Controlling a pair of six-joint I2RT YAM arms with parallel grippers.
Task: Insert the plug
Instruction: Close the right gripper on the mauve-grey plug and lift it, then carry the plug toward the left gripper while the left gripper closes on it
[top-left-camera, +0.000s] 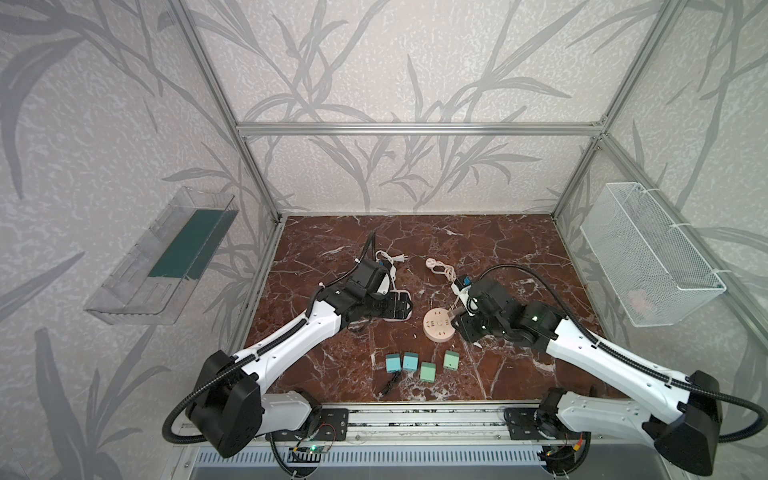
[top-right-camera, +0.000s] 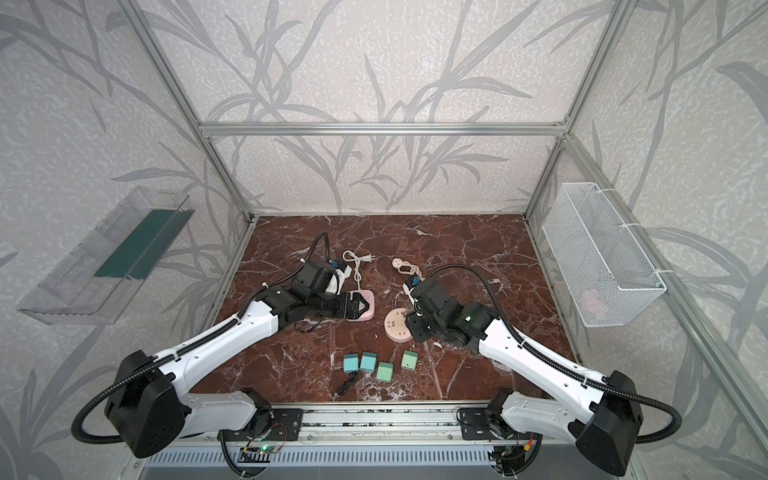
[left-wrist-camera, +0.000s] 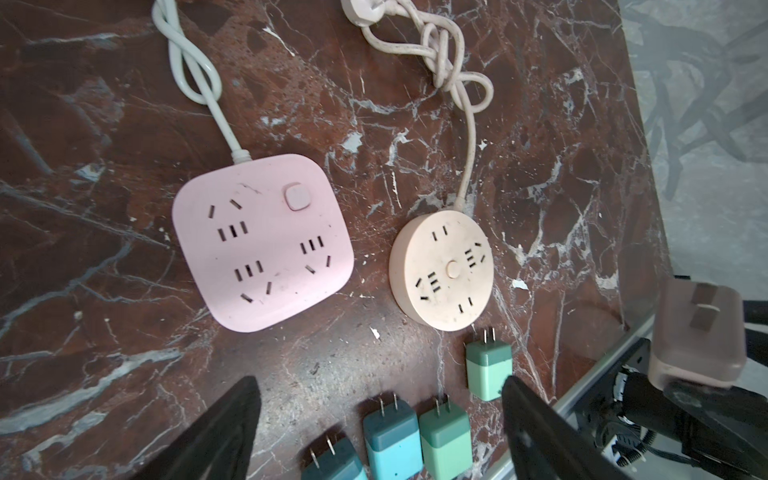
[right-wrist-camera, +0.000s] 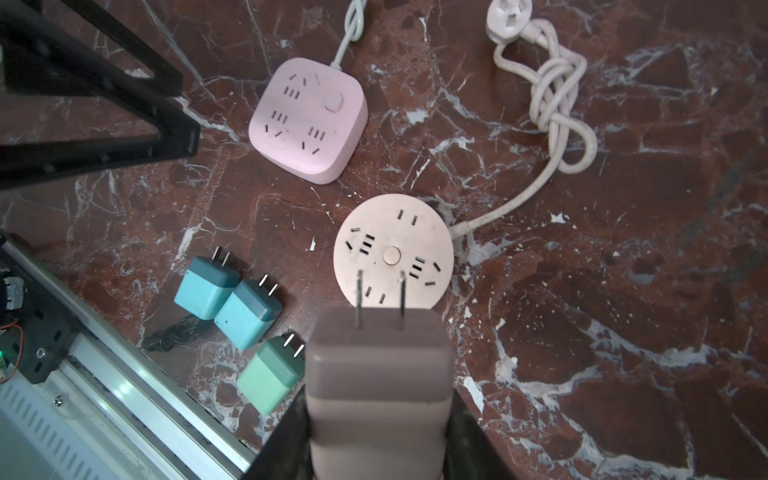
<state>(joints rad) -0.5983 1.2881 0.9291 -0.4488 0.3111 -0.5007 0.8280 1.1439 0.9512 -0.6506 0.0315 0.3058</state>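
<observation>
Right gripper (right-wrist-camera: 379, 419) pinching brown plug (right-wrist-camera: 378, 370), prongs aimed at round socket (right-wrist-camera: 392, 232); left gripper (left-wrist-camera: 379, 384) spread, empty. Next you gotta line prongs with slots, push in.

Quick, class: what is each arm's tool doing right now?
Left tool: open, holding nothing.
Right tool: shut on the mauve plug.

Both arms stretch forward and inward, with the grippers near each other. The left gripper (left-wrist-camera: 378, 386) has its jaws spread wide and holds nothing. The right gripper (right-wrist-camera: 378, 419) is clamped on a plug (right-wrist-camera: 376, 361), prongs pointing outward.
</observation>
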